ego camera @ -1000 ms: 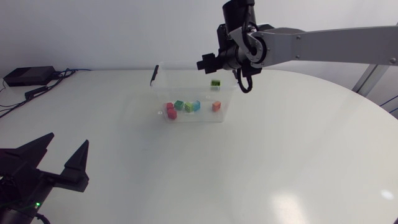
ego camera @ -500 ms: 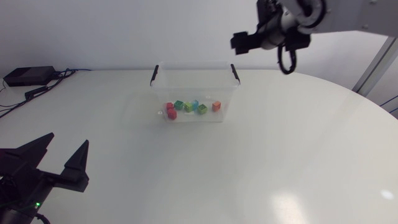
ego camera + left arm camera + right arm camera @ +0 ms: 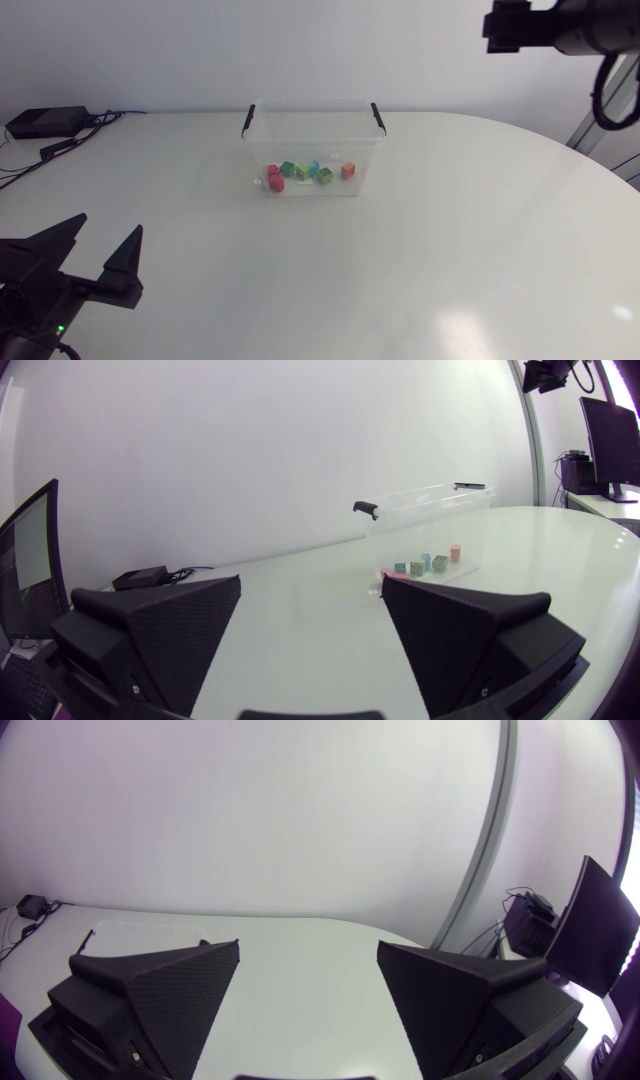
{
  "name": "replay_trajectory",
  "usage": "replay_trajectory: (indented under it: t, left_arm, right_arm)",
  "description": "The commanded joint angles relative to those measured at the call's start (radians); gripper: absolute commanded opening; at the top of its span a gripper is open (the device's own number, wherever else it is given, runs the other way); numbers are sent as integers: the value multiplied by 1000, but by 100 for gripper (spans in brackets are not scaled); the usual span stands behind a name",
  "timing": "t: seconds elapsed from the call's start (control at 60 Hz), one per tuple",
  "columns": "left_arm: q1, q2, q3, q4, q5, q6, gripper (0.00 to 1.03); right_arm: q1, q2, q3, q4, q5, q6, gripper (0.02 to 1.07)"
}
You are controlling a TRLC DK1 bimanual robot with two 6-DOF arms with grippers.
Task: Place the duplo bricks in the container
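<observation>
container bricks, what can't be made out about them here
- Head view: bricks in the container too small and bunched to count surely.
- Left wrist view: same bricks, small and blurred through the container wall.
- Right wrist view: no brick shows; the right gripper covers most of the container.

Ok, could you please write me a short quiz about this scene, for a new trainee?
1. True or false: the left gripper holds a brick.
2. Where are the duplo bricks? A) beside the container; B) inside the container; C) between the left gripper's fingers.
3. Fill in: the right gripper has its fingers ___, with nothing between them.
Key: 1 false; 2 B; 3 open.
</observation>
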Motion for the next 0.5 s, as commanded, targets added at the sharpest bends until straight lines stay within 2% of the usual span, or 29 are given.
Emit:
replay_trajectory:
  t: [0.0, 0.2, 0.483]
  left_arm:
    - [-1, -14, -18, 5, -1, 12, 99]
    - [1, -14, -18, 5, -1, 12, 99]
    - [1, -14, -18, 5, -1, 12, 99]
  right_arm:
    - [-12, -78, -46, -23, 38, 17, 102]
    - [-18, -252, -150, -9, 127, -37, 102]
    - [-92, -487, -320, 24, 73, -37, 102]
